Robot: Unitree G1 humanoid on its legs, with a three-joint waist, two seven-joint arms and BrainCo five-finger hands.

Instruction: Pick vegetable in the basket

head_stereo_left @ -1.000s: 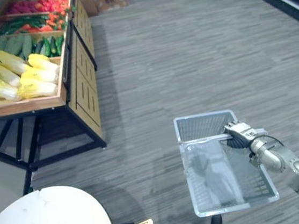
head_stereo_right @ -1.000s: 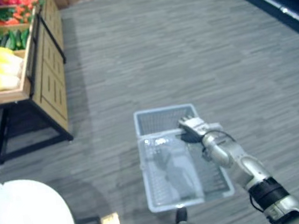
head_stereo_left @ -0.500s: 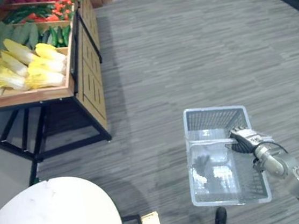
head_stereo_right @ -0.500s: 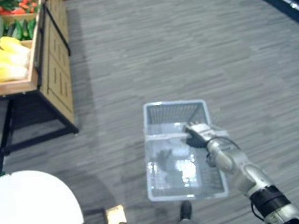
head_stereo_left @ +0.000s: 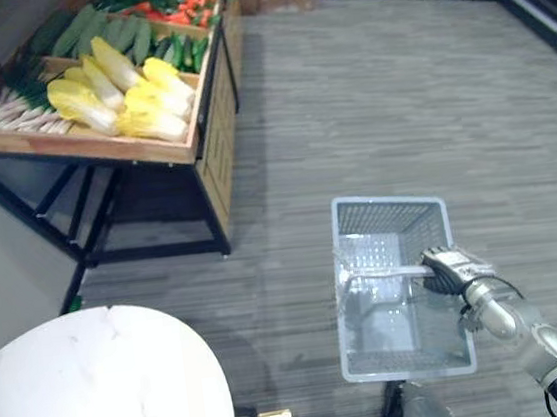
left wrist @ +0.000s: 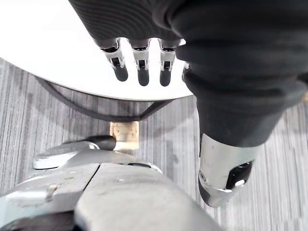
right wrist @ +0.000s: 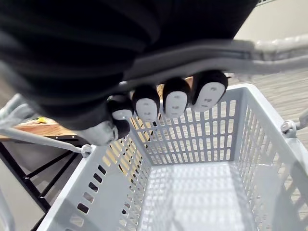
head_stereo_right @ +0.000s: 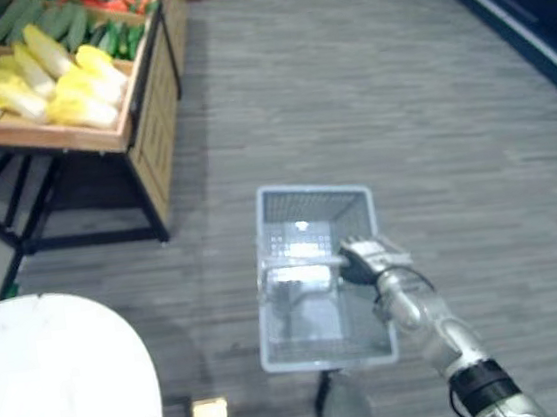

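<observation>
Carrying stage, before any picking. Your right hand (head_stereo_left: 452, 269) sits at the lower right of the left eye view, its fingers (right wrist: 175, 98) curled round the handle (head_stereo_left: 382, 273) of the grey perforated basket (head_stereo_left: 405, 360), which hangs above the floor at lower centre. The right wrist view shows no vegetable inside it. The vegetables lie well apart, in the wooden produce stand (head_stereo_left: 91, 149) at upper left: yellow cabbages (head_stereo_left: 136, 104) in front, cucumbers (head_stereo_left: 175, 51) behind them. Your left hand (left wrist: 140, 67) holds nothing, its fingers straight and slightly apart beside the white round table (head_stereo_left: 88, 391) at lower left. The next move, by this reading, calls for bringing the basket beside the stand, then reaching with the free left hand. No label or writing is legible.
</observation>
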